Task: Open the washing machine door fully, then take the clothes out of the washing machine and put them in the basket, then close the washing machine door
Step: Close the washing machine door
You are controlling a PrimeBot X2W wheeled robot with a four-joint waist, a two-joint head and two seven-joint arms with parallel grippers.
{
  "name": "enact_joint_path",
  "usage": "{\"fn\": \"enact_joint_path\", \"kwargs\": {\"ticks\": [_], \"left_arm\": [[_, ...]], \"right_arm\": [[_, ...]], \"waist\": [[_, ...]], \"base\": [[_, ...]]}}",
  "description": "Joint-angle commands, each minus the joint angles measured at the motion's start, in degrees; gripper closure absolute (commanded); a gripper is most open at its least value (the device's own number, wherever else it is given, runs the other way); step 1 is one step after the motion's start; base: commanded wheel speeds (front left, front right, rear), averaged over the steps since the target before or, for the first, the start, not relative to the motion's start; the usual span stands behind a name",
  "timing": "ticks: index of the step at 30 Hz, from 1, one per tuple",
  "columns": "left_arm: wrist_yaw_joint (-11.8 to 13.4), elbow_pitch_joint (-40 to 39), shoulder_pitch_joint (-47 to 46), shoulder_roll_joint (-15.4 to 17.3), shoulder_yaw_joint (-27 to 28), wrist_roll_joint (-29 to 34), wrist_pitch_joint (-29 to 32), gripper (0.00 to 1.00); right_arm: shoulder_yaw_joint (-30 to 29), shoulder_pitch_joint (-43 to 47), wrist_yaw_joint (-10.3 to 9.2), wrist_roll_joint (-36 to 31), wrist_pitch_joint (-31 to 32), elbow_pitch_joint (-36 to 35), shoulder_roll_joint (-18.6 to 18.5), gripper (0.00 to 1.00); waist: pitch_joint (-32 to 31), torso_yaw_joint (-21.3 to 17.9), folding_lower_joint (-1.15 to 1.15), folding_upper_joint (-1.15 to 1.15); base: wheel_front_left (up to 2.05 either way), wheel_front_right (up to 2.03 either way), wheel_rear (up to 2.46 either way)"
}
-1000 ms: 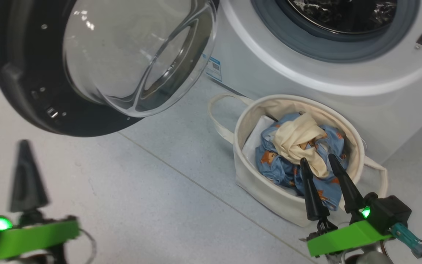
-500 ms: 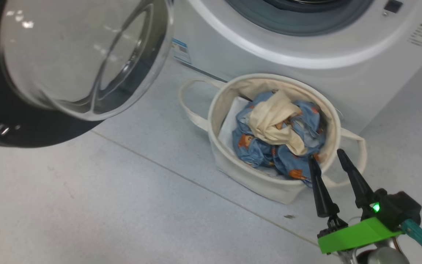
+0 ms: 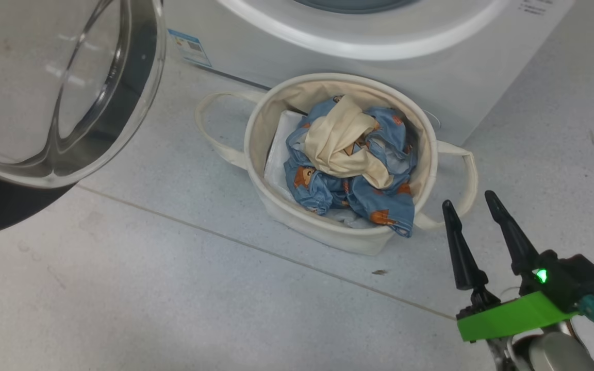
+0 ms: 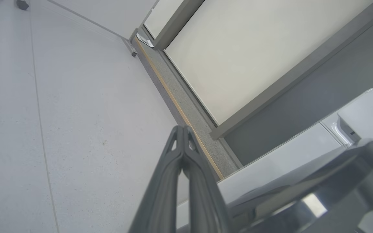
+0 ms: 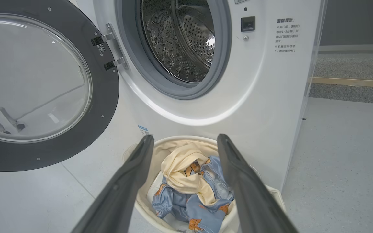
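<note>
- One right gripper, with two long, dark, tapered fingers on a bright green mount, sits at 4 o'clock in the head view. Its fingers are spread wide with nothing between them, and the arm reaches up from the bottom edge.
- One left gripper has its two dark fingers pressed together and empty. It is angled over pale floor tiles towards the foot of a wall.
- One round cream canvas basket stands at 10 o'clock from the right gripper, near it and apart. It has soft walls and two looping fabric handles.
- One bundle of clothes lies crumpled inside the basket. It is soft blue fabric with orange-brown bears, topped by plain cream cloth. One blue corner droops over the rim at 5 o'clock.
- One flat white sheet lies under the bundle at 9 o'clock.
- One white, box-shaped washing machine stands at 12 o'clock of the basket, just behind it. Its perforated steel drum is exposed.
- One round, glossy black washing machine door, with a bulging clear glass porthole, hangs swung open at 9 o'clock of the drum.
</note>
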Motion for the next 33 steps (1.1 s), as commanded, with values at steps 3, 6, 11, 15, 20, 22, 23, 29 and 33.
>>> {"fn": "enact_joint_path", "kwargs": {"ticks": [3, 6, 11, 15, 20, 22, 23, 29, 33], "left_arm": [[-0.73, -1.19, -1.09, 4.75, 0.84, -2.79, 4.56, 1.0], [-1.12, -1.42, -0.35, 4.59, 0.73, -5.1, 8.64, 1.0], [-1.45, -3.13, 1.5, 3.34, 0.34, -9.32, 16.09, 1.0], [0.11, -5.74, 3.68, 2.06, -0.58, -12.97, 24.26, 1.0], [3.91, -11.91, 7.08, 0.16, -1.62, -16.47, 32.53, 1.0], [5.15, -15.34, 8.25, -0.89, -2.04, -17.73, 34.94, 1.0], [5.69, -17.16, 8.8, -1.45, -2.23, -18.27, 35.85, 1.0], [8.2, -27.48, 13.85, -4.54, -5.17, -19.31, 40.76, 1.0], [8.71, -34.89, 18.6, -7.61, -7.8, -19.91, 43.37, 1.0]], "right_arm": [[0.7, -1.45, 0.01, 0.11, -0.7, -2.29, -0.84, 0.0], [0.35, -1.65, 0.01, 0.27, -0.7, -2.19, -0.69, 0.0], [0.63, -1.72, 0.01, 0.24, -0.7, -1.55, -0.24, 0.0], [0.88, -1.74, 0.01, 0.06, -0.7, -1.01, 0.23, 0.0], [1.07, -1.85, 0.01, -0.14, -0.7, -0.09, 0.96, 0.0], [1.2, -1.94, 0.01, -0.15, -0.7, 0.2, 1.29, 0.0], [1.29, -2.01, 0.01, -0.17, -0.7, 0.33, 1.45, 0.0], [1.81, -2.82, 0.01, -0.2, -0.7, 0.93, 2.57, 0.0], [1.63, -3.3, 0.01, 0.07, -0.7, 1.8, 3.8, 0.0]], "waist": [[0.89, -0.89, 0.0, 0.0], [0.73, -1.14, 0.0, 0.0], [-0.39, -0.92, 0.0, 0.0], [-1.44, -0.44, 0.0, 0.0], [-2.64, 0.18, 0.0, 0.0], [-3.05, 0.41, 0.0, 0.0], [-3.18, 0.45, 0.0, 0.0], [-3.99, -0.38, 0.0, 0.0], [-4.87, -2.19, 0.0, 0.0]], "base": [[0.0, 0.0, 0.0], [0.0, 0.0, 0.0], [0.0, 0.0, 0.0], [0.0, 0.0, 0.0], [0.0, 0.0, 0.0], [0.0, 0.0, 0.0], [0.0, 0.0, 0.0], [0.0, 0.0, 0.0], [0.0, 0.0, 0.0]]}}
